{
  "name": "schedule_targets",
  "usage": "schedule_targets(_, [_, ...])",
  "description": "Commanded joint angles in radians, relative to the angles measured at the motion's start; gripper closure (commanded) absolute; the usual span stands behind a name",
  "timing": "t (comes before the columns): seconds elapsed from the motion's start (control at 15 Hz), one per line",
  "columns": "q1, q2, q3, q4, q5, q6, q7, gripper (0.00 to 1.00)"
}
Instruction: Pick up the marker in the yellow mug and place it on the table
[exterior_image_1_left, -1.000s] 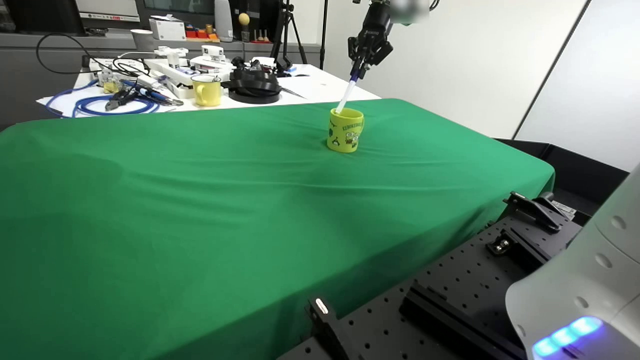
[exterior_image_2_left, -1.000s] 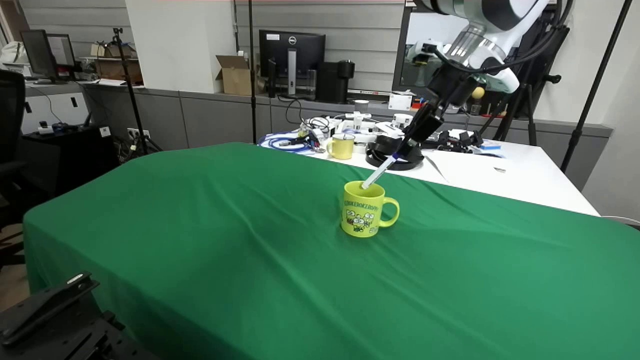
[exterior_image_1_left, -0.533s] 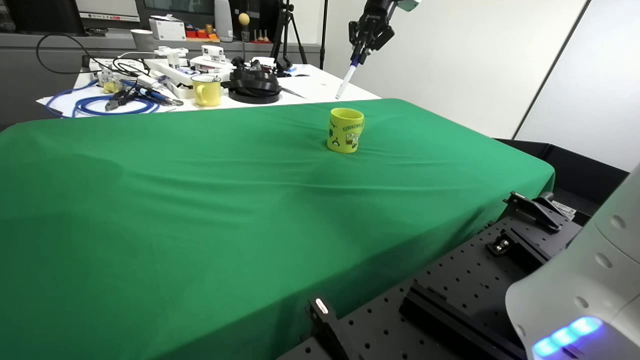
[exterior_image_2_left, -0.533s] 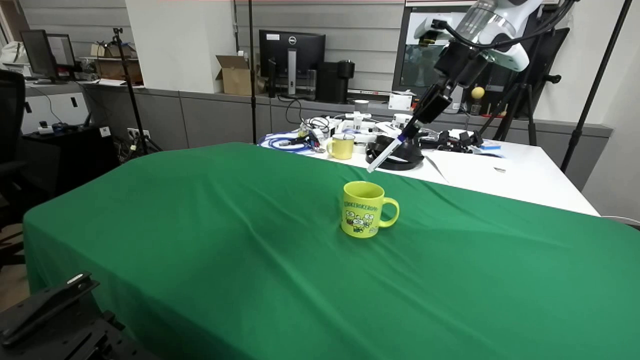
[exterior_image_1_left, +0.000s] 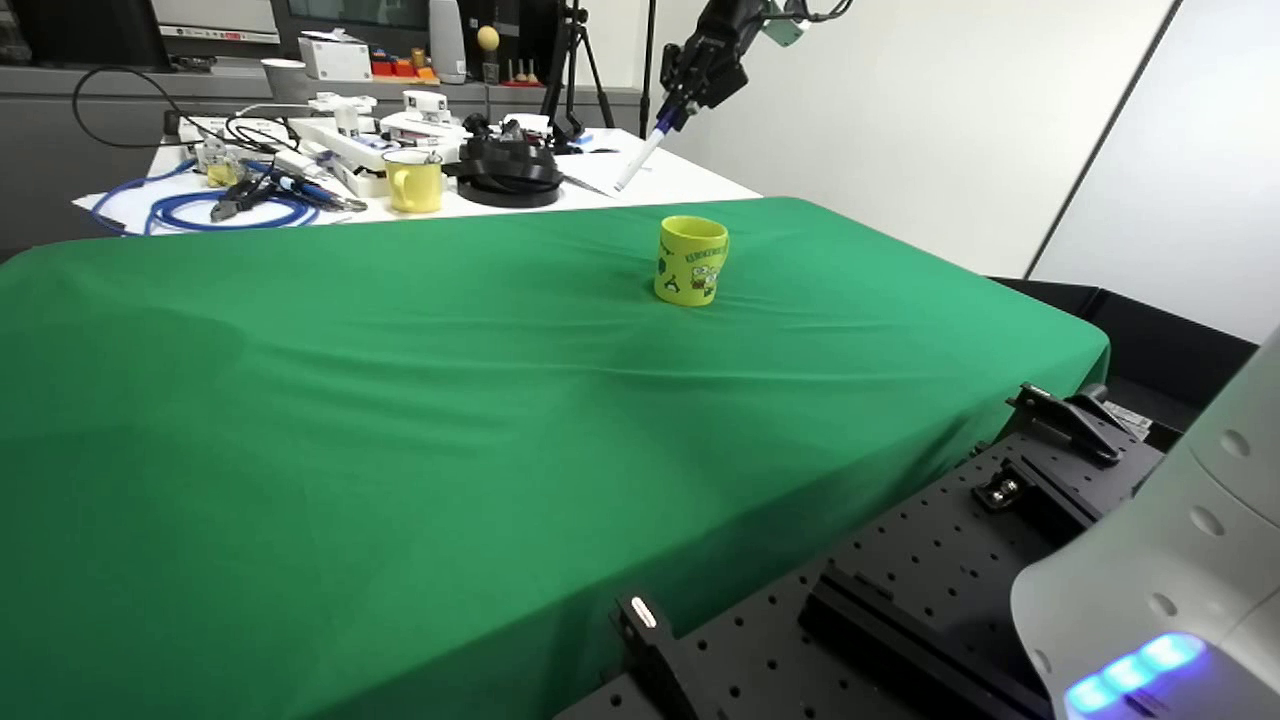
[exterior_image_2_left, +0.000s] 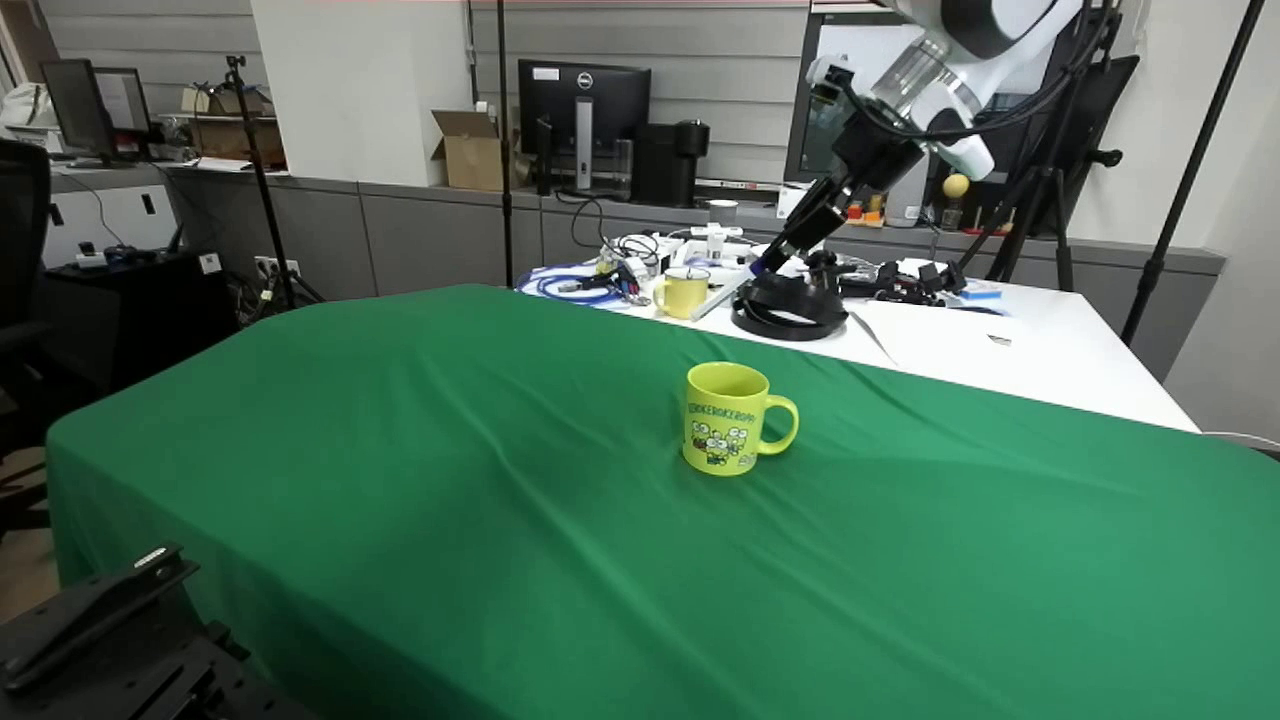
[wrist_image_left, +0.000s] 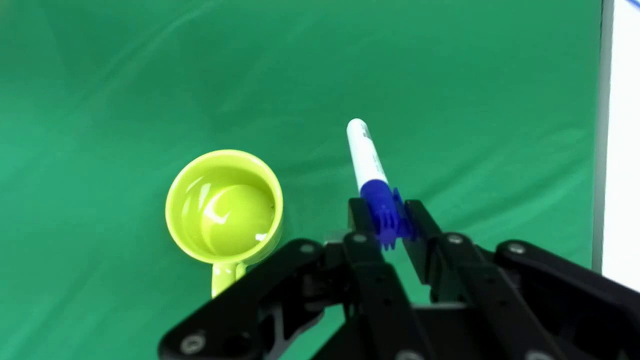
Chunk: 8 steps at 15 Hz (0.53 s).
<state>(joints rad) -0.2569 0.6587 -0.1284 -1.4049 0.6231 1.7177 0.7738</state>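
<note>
The pick looks finished and the carry seems to be in hand: the slender, blue-capped white marker (wrist_image_left: 372, 175) is out of the glossy, lime-yellow cylindrical mug (exterior_image_2_left: 720, 430), which stands upright on the wide desk draped in green cloth (exterior_image_2_left: 500, 480), and the placing is not yet done. The next move, I judge, calls for bringing the marker over the cloth well beside the mug, lowering it, and laying it nearer to flat before letting go; released too high or too steep, its round barrel would probably bounce or roll. The black two-fingered end effector (wrist_image_left: 386, 210) is closed around the blue cap, its jaws on either side, with the white barrel reaching out beyond them. In both exterior views the marker hangs at a slant, capped end uppermost at the end effector and barrel end lowest. In the wrist view it shows against the green, apart from the mug. In an exterior view it overlaps the white-topped second desk (exterior_image_2_left: 1050, 360), though I take that for an effect of the viewing angle; how high it is above the cloth I cannot tell.
</note>
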Motion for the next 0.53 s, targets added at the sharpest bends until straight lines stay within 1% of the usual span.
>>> schedule_targets(0.0, [-0.006,0.082,0.028,0.069,0.07,0.02,-0.009,0.94])
schedule_targets(0.33, [-0.021,0.223,0.051,0.194,0.168,0.029,0.023,0.94])
schedule_targets(0.47, [-0.019,0.278,0.04,0.233,0.194,0.091,0.041,0.94])
